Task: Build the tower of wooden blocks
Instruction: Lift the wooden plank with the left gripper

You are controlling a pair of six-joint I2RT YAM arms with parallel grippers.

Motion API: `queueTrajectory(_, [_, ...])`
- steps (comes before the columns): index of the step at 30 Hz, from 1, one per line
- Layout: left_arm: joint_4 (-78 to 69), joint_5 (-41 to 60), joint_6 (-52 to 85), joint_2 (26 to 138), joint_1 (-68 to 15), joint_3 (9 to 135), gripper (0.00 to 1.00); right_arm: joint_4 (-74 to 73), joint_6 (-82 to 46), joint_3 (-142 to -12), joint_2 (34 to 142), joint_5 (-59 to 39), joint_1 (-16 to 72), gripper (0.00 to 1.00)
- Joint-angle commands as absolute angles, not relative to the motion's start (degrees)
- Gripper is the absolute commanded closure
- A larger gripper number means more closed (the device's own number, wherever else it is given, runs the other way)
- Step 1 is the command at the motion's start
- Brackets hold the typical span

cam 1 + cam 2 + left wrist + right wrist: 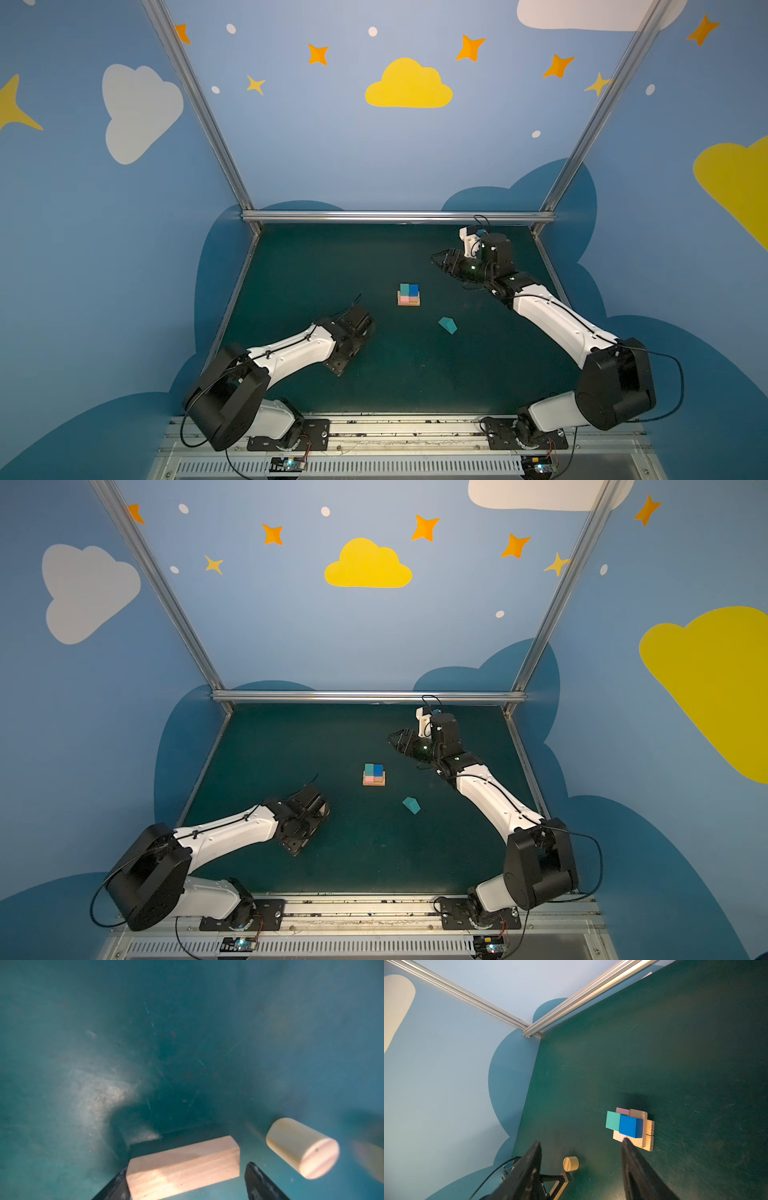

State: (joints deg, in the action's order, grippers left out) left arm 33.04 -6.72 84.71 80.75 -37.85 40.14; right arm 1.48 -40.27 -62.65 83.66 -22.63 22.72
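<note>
The half-built wood block tower (409, 295) stands about in the middle of the green table (311, 270). To the left of the tower, on the side of the arm bases, the left gripper (186, 1166) sits low over the table with its fingers spread. A tan wooden bar (182, 1167) lies between them. The long axis of the bar runs from one finger to the other, so I think the jaws must take it by its ends. One finger seems to touch an end; at the other end there is a thin gap. A tan cylinder (301, 1147) lies just beside the bar. The right gripper (581, 1141), also spread and empty, hangs beyond the tower, to its right.
</note>
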Motion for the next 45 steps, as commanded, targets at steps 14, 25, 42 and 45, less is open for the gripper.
queueTrajectory(14, [37.17,-5.19,80.33,85.76,-35.69,42.76,0.17,0.21,-40.56,-60.89,83.94,-24.34,20.76,0.41])
queueTrajectory(25, [38.29,-5.19,78.27,88.58,-34.83,44.26,0.17,0.01,-40.77,-60.38,83.63,-24.7,20.04,0.41])
queueTrajectory(42, [41.91,-6.77,74.4,86.27,-34.31,45.98,0.32,-0.17,-40.96,-59.85,83.19,-24.94,19.42,0.41])
queueTrajectory(45, [44.29,-8.26,72.22,84.32,-34.3,47.1,0.37,-0.16,-41.04,-59.77,83.14,-24.95,19.4,0.41])
